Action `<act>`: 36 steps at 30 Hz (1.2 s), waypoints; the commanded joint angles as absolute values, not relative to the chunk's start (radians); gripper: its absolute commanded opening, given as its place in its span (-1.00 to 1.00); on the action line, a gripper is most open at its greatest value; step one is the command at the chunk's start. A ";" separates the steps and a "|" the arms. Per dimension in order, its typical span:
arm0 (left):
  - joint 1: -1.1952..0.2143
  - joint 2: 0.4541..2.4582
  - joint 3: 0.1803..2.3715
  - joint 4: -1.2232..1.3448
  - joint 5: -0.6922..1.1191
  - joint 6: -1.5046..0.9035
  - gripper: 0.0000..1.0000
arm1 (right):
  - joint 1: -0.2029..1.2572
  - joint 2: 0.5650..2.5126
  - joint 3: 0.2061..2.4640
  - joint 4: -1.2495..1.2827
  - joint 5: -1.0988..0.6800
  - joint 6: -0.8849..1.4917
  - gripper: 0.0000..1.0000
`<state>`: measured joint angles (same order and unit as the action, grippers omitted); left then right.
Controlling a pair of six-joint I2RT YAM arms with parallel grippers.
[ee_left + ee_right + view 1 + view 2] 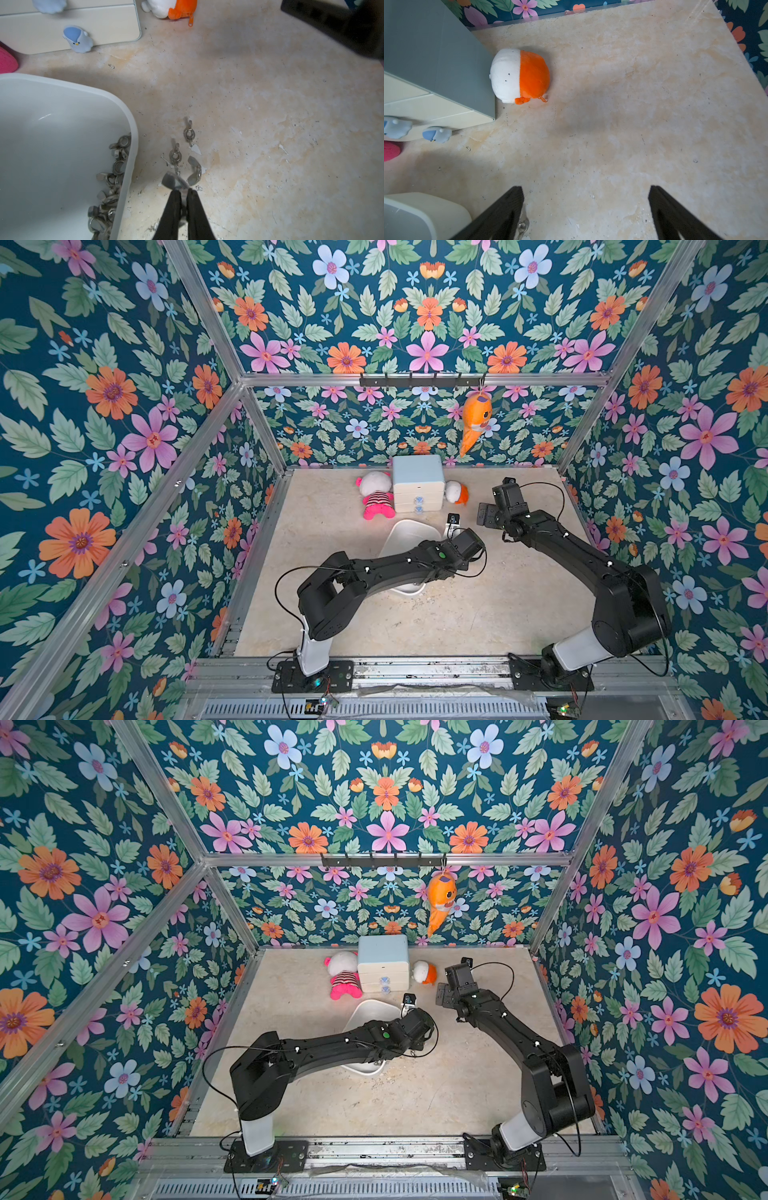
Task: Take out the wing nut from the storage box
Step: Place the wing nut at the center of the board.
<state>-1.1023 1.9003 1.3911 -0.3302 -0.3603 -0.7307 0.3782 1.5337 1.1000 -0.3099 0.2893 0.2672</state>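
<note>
Closest to the left wrist camera, the two black fingers of the left gripper (184,192) are pressed almost together, pinching a silver wing nut (174,182) by its body, with its wings fanning out past the fingertips. The nut looks blurred and large, so it is probably held a little above the table (270,104) rather than resting on it. It is already outside the storage box (126,112), a shallow white tray whose rounded wall runs just beside the fingers, on the side away from the right arm. A heap of wing nuts (112,182) remains inside the box, against that same wall. On the bare table just beyond the fingertips lie three more wing nuts (175,155), near each other, their long axes running roughly in line with the fingers and pointing away from them. The likely next move is a short drop straight down beside those three. The right gripper (586,199) hangs wide open and empty over bare table near the back, well apart from the nut, so the left arm is plainly the nearer.
</note>
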 commanded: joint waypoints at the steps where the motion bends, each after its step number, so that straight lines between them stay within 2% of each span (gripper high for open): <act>1: -1.105 1.905 1.386 -0.342 -0.357 -0.748 -1.00 | 0.379 1.534 1.097 -0.309 0.304 0.264 0.99; 36: -1.100 2.043 1.389 -0.386 -0.343 -0.795 -1.00 | 0.379 1.512 1.067 -0.302 0.300 0.270 0.98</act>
<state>-1.1027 2.0373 1.3800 -0.3672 -0.3386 -0.7860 0.3782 1.5215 1.0702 -0.3092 0.2893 0.2676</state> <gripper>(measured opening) 0.130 0.993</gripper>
